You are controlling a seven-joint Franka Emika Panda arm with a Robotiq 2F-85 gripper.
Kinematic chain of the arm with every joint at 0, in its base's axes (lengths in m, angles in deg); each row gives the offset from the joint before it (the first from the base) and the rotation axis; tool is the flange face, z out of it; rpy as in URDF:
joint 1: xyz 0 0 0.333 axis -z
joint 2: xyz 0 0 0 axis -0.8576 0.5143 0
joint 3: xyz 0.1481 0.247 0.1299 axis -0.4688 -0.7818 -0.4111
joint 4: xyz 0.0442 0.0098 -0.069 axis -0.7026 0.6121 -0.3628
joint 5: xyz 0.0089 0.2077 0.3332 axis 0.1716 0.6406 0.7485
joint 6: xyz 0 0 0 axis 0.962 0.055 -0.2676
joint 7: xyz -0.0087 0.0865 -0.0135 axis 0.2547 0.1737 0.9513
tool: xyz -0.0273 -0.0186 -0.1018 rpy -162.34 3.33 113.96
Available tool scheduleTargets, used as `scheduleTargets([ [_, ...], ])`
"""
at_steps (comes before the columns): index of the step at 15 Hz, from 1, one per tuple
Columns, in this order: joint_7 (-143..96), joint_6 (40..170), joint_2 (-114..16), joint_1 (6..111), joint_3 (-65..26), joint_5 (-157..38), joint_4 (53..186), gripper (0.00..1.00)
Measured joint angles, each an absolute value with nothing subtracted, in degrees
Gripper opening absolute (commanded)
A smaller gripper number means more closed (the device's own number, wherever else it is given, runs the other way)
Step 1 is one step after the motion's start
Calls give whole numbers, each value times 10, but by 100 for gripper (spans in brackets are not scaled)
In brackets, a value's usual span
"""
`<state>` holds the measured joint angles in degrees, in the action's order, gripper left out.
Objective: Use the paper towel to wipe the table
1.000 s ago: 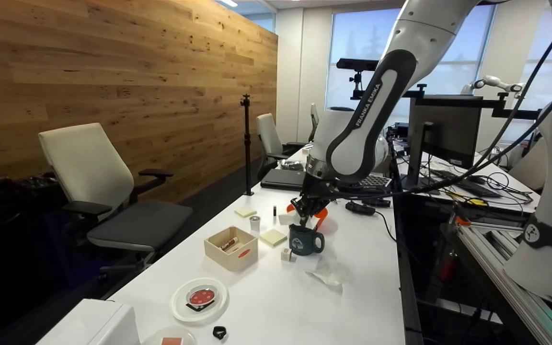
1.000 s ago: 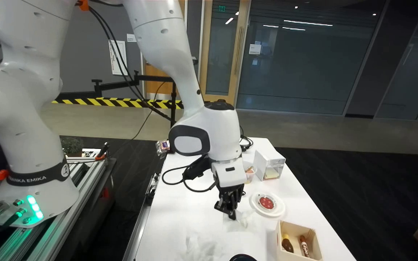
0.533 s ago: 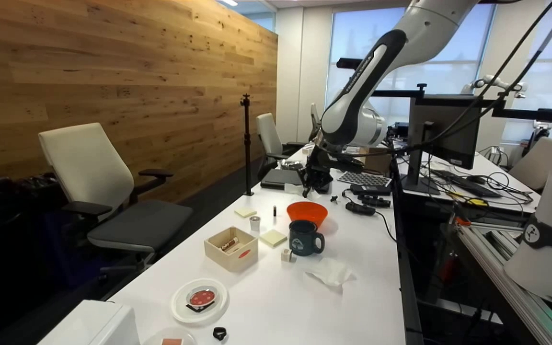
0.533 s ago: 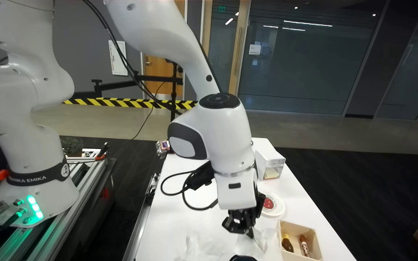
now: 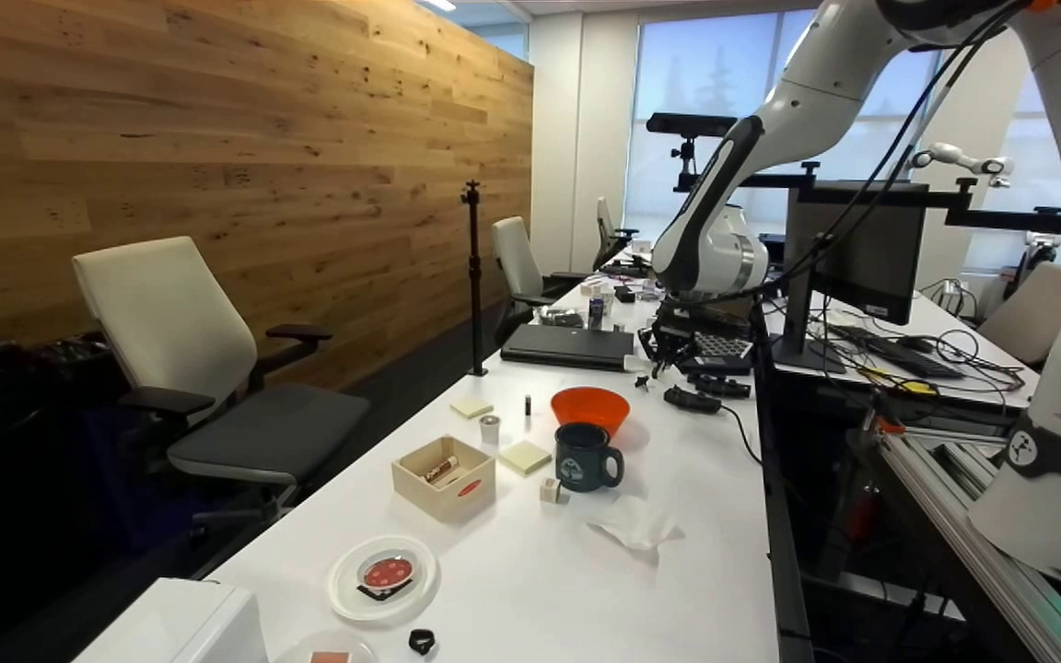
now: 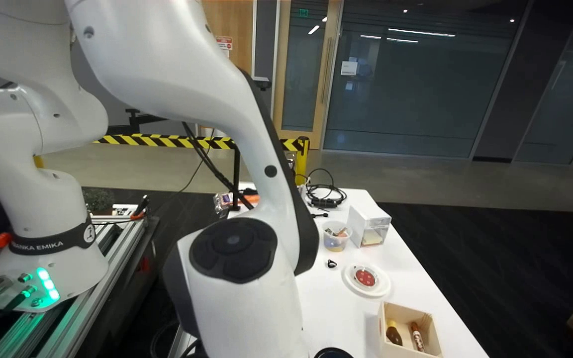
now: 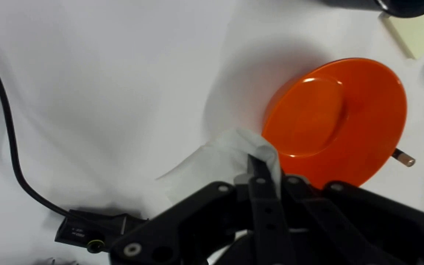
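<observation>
The white table [image 5: 530,589] is long and narrow, and also shows in an exterior view [image 6: 336,313]. My gripper [image 7: 271,165] is shut on a crumpled white paper towel [image 7: 212,165], which is pinched between the fingertips and spreads out to one side. In an exterior view the gripper [image 5: 662,361] is over the far part of the table near the black devices, with a bit of the towel [image 5: 635,364] beside it. I cannot tell whether the towel touches the tabletop. The arm hides the gripper in an exterior view.
An orange bowl [image 5: 590,410] stands close to the gripper, with a dark mug [image 5: 586,458] beside it. A second crumpled white sheet [image 5: 638,525] lies on the table. Also there: a tan box [image 5: 445,483], a white plate [image 5: 383,603], a black laptop [image 5: 567,344], and a cable [image 7: 9,121].
The gripper, still holding the towel, has moved from behind the mug past the bowl to the far part of the table, then toward the robot-side edge beside the black devices.
</observation>
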<state>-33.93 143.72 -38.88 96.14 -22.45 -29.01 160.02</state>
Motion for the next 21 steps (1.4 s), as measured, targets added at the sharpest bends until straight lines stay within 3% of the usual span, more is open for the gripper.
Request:
scheduleTargets([
  [14,-180,1438,-374,923,-269,-353,1594,0],
  [21,-144,1456,-404,812,-253,-429,1649,0],
])
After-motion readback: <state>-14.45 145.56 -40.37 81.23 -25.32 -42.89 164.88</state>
